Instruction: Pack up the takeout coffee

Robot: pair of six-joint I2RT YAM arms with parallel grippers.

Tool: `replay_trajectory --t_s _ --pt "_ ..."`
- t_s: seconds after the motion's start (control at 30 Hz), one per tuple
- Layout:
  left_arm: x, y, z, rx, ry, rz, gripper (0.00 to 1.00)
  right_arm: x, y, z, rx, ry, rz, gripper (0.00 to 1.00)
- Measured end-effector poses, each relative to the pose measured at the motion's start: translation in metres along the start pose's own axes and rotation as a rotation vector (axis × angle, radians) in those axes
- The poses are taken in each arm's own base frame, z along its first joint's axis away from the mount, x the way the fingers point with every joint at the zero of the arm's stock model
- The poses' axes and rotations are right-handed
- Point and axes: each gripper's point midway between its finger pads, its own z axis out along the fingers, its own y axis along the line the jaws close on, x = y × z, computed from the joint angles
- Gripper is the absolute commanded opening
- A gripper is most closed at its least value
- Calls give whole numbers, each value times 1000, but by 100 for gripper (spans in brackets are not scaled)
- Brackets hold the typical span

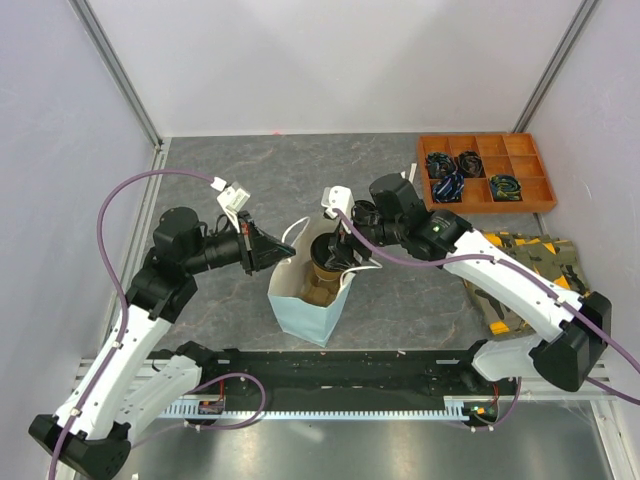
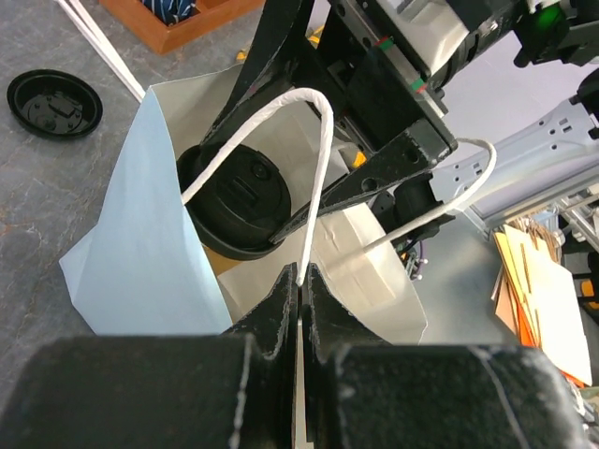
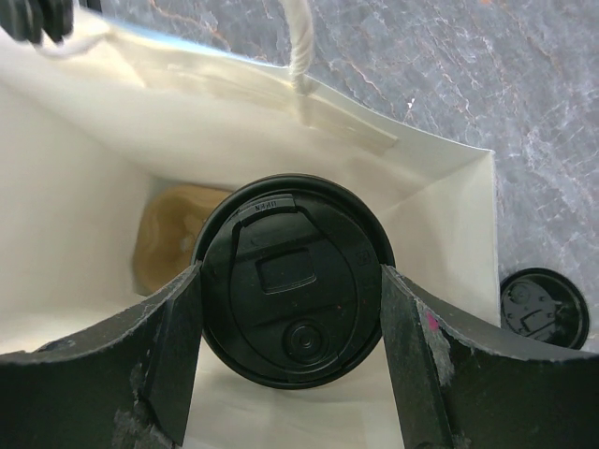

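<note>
Right wrist view: the right claw (image 3: 291,323) is clamped on the takeout coffee (image 3: 292,374) at its black lid (image 3: 281,276), inside the blue bag (image 3: 103,178) mouth. The left claw (image 2: 299,285) is pinched together on the bag's handle (image 2: 323,140). The cup is likely light and crushable, so a gentle grip at the stiffer rim suits.

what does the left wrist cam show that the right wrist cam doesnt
Only the left wrist view: the left gripper shut on the paper bag's handle, a wooden tray corner, and stacked papers.
Only the right wrist view: the tan carrier at the bag's bottom.
Both: the bag, the takeout coffee with the right gripper clasping its lid, and a spare lid on the table.
</note>
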Motion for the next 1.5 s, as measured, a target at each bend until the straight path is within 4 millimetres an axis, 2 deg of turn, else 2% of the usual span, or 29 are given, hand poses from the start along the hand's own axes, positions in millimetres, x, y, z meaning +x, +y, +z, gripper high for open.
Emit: replay_trajectory --t_s 0.4,0.67,0.83,1.07,1.23,1.5 --pt "17 -40 -23 179 -22 299 2 26 -2 5 28 18 -96 42" --pt "36 -38 -21 256 43 452 2 17 -7 8 61 -35 -129 42" --pt "42 -31 -15 275 81 476 2 14 -7 11 52 -45 -133 42" --pt "25 -32 -3 292 86 460 2 15 -7 14 38 -41 -143 42" --pt "7 -47 -6 323 45 486 2 9 -8 12 47 -50 -121 43" --pt "9 -53 -6 366 53 488 2 -6 -11 6 80 -75 -43 43"
